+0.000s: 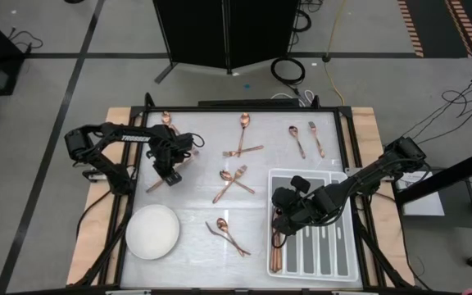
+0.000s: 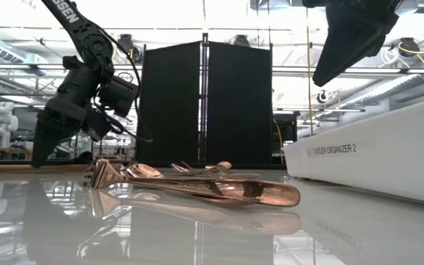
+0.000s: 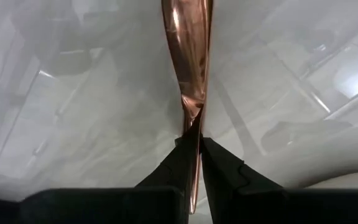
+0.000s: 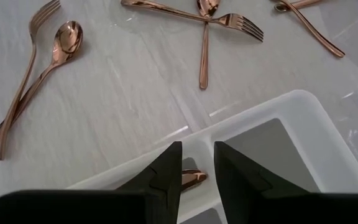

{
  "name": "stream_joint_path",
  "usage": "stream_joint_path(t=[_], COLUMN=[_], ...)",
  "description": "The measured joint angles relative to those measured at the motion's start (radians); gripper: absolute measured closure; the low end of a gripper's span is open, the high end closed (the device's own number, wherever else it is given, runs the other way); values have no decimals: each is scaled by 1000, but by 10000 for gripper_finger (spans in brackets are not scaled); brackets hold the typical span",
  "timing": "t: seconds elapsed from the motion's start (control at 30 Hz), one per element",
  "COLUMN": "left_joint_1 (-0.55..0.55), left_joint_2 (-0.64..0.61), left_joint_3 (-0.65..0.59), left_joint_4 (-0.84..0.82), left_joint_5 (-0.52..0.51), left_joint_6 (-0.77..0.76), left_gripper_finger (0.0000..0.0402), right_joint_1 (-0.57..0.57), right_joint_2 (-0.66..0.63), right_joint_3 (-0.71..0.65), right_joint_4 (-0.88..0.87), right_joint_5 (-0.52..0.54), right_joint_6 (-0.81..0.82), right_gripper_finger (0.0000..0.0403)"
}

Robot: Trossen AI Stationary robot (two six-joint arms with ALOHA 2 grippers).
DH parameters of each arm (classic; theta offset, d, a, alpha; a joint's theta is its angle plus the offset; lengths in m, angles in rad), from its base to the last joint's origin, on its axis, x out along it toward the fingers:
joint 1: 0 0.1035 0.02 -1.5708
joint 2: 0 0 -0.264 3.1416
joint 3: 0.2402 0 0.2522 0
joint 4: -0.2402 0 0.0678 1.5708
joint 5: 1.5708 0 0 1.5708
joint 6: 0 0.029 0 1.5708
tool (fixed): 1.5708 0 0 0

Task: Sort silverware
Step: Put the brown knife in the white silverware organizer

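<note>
My left end effector (image 3: 191, 155) pinches a slim, stiff, slippery knife (image 3: 188, 50) by its narrow end above the desk (image 1: 195, 209), while my right end effector (image 4: 197, 165), fingers parted, hovers over the tray (image 1: 342, 262).

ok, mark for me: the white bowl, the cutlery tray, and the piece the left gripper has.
white bowl (image 1: 152, 232), high view, centre of its inside.
cutlery tray (image 2: 374, 151), low view, its white side wall.
knife (image 3: 188, 56), left wrist view, its broad copper part beyond the fingers of the left gripper (image 3: 194, 146).
</note>
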Motion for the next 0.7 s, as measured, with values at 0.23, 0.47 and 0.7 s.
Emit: stream_joint_path(t=[0.23, 0.47, 0.7], left_joint_1=[-2, -2, -2], left_joint_2=[-1, -1, -1], left_joint_3=[1, 1, 1], left_joint_4=[38, 67, 103], left_joint_5=[29, 37, 41], left_joint_6=[36, 90, 116], left_gripper_finger=[368, 368, 368], right_joint_1=[0, -22, -88], right_joint_2=[0, 0, 30], right_joint_3=[0, 0, 0], right_joint_4=[29, 125, 337], right_joint_5=[0, -37, -54], right_joint_6=[-23, -157, -534], right_gripper_finger=[316, 316, 316])
